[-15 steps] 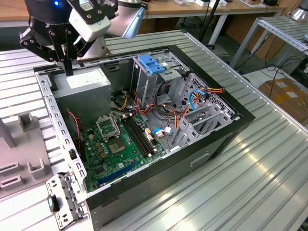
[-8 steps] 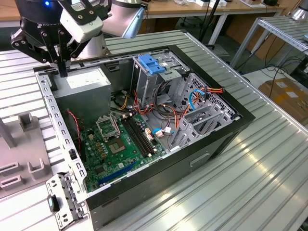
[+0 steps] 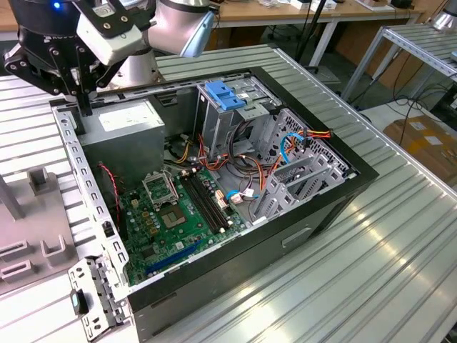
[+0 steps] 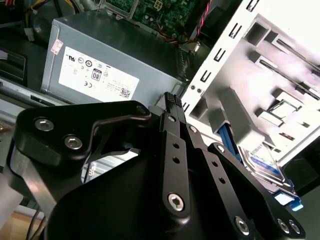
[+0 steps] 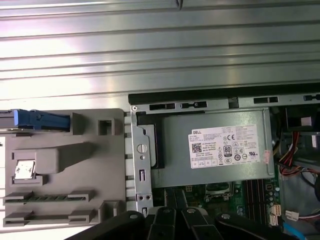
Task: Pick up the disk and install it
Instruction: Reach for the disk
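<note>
Second wrist view puts the gripper (image 4: 171, 100) closest to me. Its fingers are pressed together with nothing between them. Just beyond it is the grey fixture (image 4: 260, 75), and the disk (image 4: 265, 162) sits in it with its label towards this camera. The gripper's linkage partly hides it, so I cannot tell whether it lies flat or stands on edge. Farther off is the power-supply box (image 4: 110, 55) inside the computer case (image 3: 285, 264).

In the exterior view the gripper hangs at the upper left of the frame, over the case's corner. The drive cage (image 3: 225, 96) is at upper middle, well apart from it.

I judge the step in hand to be the reach for the disk. To do it well I would spread the fingers wide before descending. I would also square them to the metal body rather than the blue rails, and stay clear of the case's rim.
</note>
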Controlling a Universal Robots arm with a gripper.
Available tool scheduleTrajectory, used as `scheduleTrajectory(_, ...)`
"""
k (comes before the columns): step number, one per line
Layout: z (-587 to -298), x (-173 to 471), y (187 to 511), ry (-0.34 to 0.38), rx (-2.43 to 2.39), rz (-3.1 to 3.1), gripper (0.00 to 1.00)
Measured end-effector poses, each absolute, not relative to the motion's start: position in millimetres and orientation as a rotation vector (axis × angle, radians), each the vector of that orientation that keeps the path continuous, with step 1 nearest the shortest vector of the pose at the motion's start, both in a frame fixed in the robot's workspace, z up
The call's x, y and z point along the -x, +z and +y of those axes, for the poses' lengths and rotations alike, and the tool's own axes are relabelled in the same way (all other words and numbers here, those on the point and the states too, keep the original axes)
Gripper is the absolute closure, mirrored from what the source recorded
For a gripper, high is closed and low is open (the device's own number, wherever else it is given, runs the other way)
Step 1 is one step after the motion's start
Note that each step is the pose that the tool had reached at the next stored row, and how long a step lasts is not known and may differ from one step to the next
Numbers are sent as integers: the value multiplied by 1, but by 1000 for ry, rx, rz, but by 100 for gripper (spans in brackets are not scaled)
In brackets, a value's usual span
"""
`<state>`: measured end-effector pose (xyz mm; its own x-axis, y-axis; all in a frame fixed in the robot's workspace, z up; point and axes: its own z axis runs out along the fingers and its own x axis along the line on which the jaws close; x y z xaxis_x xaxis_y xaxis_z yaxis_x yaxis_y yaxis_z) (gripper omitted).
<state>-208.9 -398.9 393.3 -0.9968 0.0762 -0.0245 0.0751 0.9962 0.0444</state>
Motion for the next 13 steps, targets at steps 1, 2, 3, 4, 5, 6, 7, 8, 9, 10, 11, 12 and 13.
scheduleTrajectory(1,-399,210,393,68,-118,3112,89)
scheduleTrajectory(2,-399,211,393,68,-118,3112,89)
scheduleTrajectory(3,-399,213,393,68,-118,3112,89)
scheduleTrajectory(4,-399,214,393,68,-118,3113,89)
scheduleTrajectory(5,-399,215,393,68,-118,3113,89)
scheduleTrajectory(6,-399,218,393,68,-118,3112,89)
scheduleTrajectory(7,-399,219,393,68,-118,3113,89)
scheduleTrajectory(8,-399,220,393,68,-118,3112,89)
scheduleTrajectory(9,-399,222,393,68,-118,3112,89)
scheduleTrajectory(10,-399,223,393,68,-118,3112,89)
scheduleTrajectory(11,-399,224,393,68,-118,3112,89)
scheduleTrajectory(12,-399,225,393,68,-118,3112,89)
scheduleTrajectory(13,-399,228,393,68,-118,3112,89)
